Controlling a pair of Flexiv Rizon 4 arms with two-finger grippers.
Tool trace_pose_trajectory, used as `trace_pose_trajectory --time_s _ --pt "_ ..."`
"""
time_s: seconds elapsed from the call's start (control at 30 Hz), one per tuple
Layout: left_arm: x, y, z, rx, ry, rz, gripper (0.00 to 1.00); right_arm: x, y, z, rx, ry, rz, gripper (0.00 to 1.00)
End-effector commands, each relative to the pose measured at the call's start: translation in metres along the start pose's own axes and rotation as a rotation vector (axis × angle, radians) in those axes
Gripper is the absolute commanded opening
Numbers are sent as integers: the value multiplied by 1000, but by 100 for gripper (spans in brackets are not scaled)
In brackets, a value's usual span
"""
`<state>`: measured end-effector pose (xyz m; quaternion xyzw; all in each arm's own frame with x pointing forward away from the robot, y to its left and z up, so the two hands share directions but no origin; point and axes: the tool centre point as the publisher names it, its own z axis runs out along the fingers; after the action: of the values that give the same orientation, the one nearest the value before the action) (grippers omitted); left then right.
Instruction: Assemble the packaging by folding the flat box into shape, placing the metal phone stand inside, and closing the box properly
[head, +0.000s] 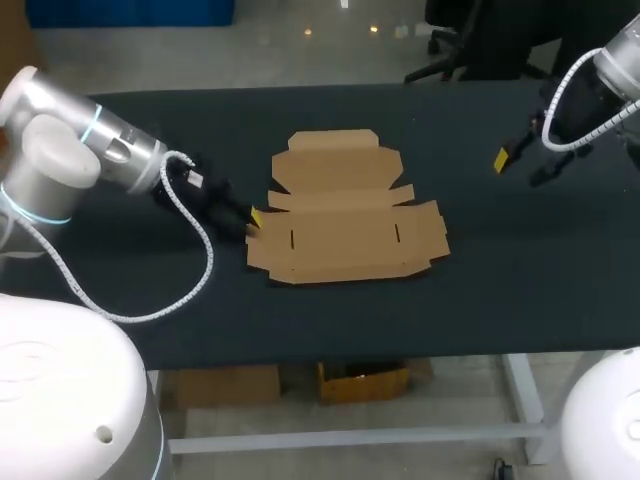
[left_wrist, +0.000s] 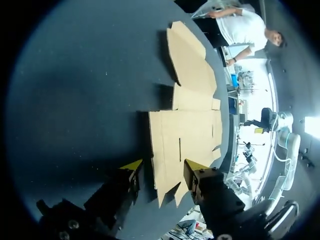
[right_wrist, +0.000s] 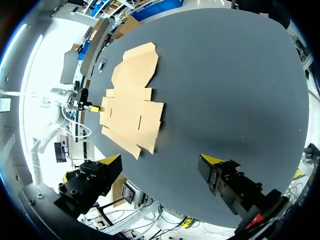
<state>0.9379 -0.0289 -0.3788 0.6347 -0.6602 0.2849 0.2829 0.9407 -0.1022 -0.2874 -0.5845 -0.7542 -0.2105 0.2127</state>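
The left arm comes in over the black table from the left side. The left gripper sits low at the left edge of the flat box. Its fingers are spread apart and grasp nothing. In the left wrist view the box's near edge lies in the gap between the fingers: one yellow tip stands over bare table just beside the cardboard, and the other is over the box's corner flaps. Whether either tip touches the cardboard cannot be told.

The box lies unfolded on the middle of the table, all panels and flaps flat, with its narrow lid panel toward the far side.

The right gripper hangs above bare table near the far right side, well apart from the box. Its fingers are wide open, with only table surface between them.
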Motion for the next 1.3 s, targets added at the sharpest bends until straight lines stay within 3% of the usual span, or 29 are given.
trace_pose_trajectory --time_s 0.03,0.2,0.47,0.9,1.3 --pt "13 -16 -42 8 -145 3 100 0 0 -1 3 0 1 100" --pt "17 -29 -62 24 -175 9 100 0 0 -1 3 0 1 100" --pt "22 -30 -68 6 -184 19 100 0 0 -1 3 0 1 100" --pt "25 -5 -73 19 -164 45 100 12 -22 14 -2 20 36 100" --pt "25 -2 -74 16 -170 56 100 13 -34 23 5 45 21 100"
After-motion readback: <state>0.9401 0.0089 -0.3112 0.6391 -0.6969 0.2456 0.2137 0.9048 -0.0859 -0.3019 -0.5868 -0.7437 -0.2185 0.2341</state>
